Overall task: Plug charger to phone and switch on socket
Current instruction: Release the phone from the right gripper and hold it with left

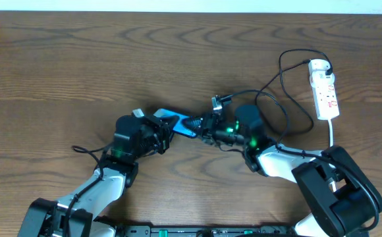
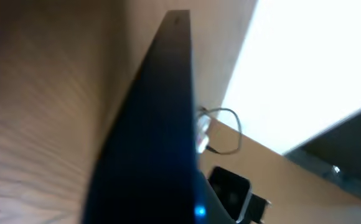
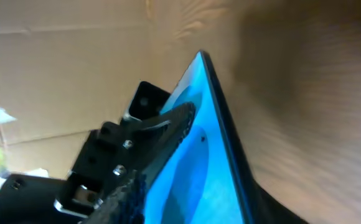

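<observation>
- Cyan phone (image 1: 181, 122), toward the desk's (image 1: 79, 59) front edge: left tool clamps it; right tool letting go.
- Handover step, I judge; charger (image 1: 280, 66) tip unseen, needs aligning next.

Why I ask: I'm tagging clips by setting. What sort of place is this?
Likely a robotics lab bench rather than a home: a wood-grain table, the left arm and right arm meeting over a phone, and a white power strip with a black cable.
</observation>
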Robot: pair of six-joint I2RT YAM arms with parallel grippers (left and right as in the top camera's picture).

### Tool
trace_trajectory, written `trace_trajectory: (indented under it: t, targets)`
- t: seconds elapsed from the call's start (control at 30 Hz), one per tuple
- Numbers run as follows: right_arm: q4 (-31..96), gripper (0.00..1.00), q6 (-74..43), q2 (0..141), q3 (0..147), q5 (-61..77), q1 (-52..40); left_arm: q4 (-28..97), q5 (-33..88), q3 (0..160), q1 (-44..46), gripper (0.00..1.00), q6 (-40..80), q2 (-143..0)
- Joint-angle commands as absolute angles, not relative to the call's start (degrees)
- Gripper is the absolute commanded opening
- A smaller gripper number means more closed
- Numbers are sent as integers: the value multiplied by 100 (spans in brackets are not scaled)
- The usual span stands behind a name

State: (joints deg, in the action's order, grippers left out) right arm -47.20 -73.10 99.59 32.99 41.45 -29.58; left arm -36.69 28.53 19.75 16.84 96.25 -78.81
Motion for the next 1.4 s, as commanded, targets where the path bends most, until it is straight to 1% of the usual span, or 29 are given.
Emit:
trace_trajectory:
  t: [0.0,0.1,0.17,0.23,0.3,0.37,0.4,0.53,0.63,0.67,0.7,0.73,0.8,0.87,0.97,1.03,1.17,1.23,1.3,1.37]
  targets:
    - [-4696,41,-5841,9889,3385,3898,-2333,-3350,2869,1907,1684,8,9487,-7887]
    - [-4665,42,-5463,9887,3385,4093,-1857,-3347,2867,1907,1684,8,9697,-7887]
    - [-4650,42,-5398,9804,3387,4375,-1341,-3347,2755,1909,1669,8,9913,-7889]
    - [-4449,41,-5347,9660,3387,4427,-1140,-3352,2676,1942,1669,8,10169,-7898]
    - [-4012,40,-5017,9397,3387,4355,-1004,-3354,2620,2036,1669,8,10173,-7900]
    - [-3177,41,-4641,8892,3387,3907,-923,-3365,2624,2176,1669,6,10169,-7900]
    - [-2668,41,-4460,8571,3387,3564,-913,-3363,2622,2237,1669,8,10165,-7900]
    - [-755,44,-4174,7330,3511,1925,-908,-3365,2617,2521,1669,8,9992,-8084]
    - [1127,45,-3750,6508,4128,298,-908,-3369,2821,2709,1669,8,9970,-8399]
    - [1374,45,-3695,6460,4259,95,-908,-3369,2917,2764,1669,8,9970,-8479]
    - [1973,46,-3529,6420,4637,-353,-908,-3387,3063,2851,1671,7,9961,-8613]
    - [2473,47,-3369,6482,5052,-672,-908,-3555,3247,2954,1671,8,9839,-8807]
    - [3225,48,-3183,6877,5942,-845,-908,-4080,3492,3004,1671,8,9719,-9056]
    - [3487,47,-3175,7175,6309,-847,-908,-4130,3562,3004,1675,8,9655,-9080]
    - [3868,49,-3142,8128,6923,-847,-908,-4128,3830,3004,1675,8,9312,-9080]
    - [3944,49,-3238,8862,7168,-849,-908,-4125,4023,3004,1675,8,9251,-9080]
    - [3715,54,-3275,9957,7352,-847,-904,-4121,4125,3002,1686,8,8958,-9080]
    - [3503,59,-3275,10538,7376,-867,-904,-4119,4119,3002,1686,8,8958,-9080]
    - [3214,66,-3273,10978,7376,-845,-904,-4119,4117,3002,1684,8,8862,-9080]
    - [2956,67,-3275,11284,7376,-840,-906,-4062,4117,3002,1684,7,8702,-9080]
